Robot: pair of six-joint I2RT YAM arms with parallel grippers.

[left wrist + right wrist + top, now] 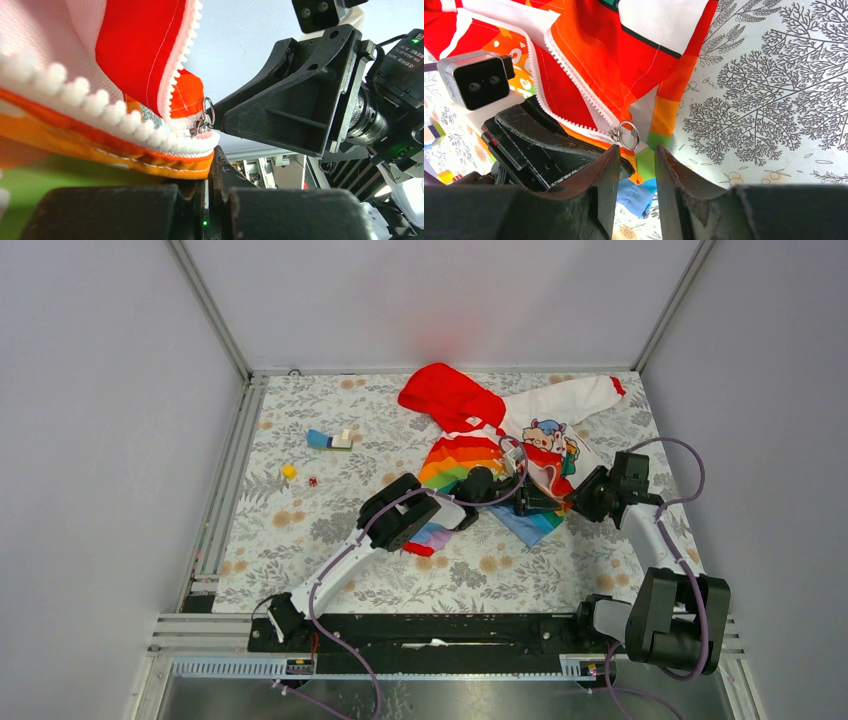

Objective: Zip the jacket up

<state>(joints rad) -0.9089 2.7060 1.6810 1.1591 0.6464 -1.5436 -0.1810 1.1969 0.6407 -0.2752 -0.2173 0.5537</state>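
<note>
Top external: the jacket [480, 455] lies crumpled on the floral worktop [300, 530], centre-right. Its red hood [450, 395] is toward the far edge, a white sleeve [570, 400] is thrown out to the far right, and the rainbow body is bunched under both arms. The left gripper [512, 492] reaches in from the near left and the right gripper [552, 505] from the right; their tips meet over the lower front of the jacket. Left wrist: its fingers are nearly together at the bottom of frame, clamped on the orange hem where the white zipper teeth [100, 107] end. The metal slider [200, 127] sits at the bottom of the track, with both rows of teeth spreading apart above it, so the front is unzipped. The ring pull [208, 111] stands up off the slider, with the tip of the right gripper just beside it. Right wrist: its fingers are apart with the ring just past the tips, in line with the gap; they are not closed on it, and contact is unclear. The left gripper shows there as black fingers lying along the zipper edge. Loose on the worktop well left of the jacket: a blue and white block [330, 440], a yellow block [289, 472], a small red piece [312, 482].
</note>
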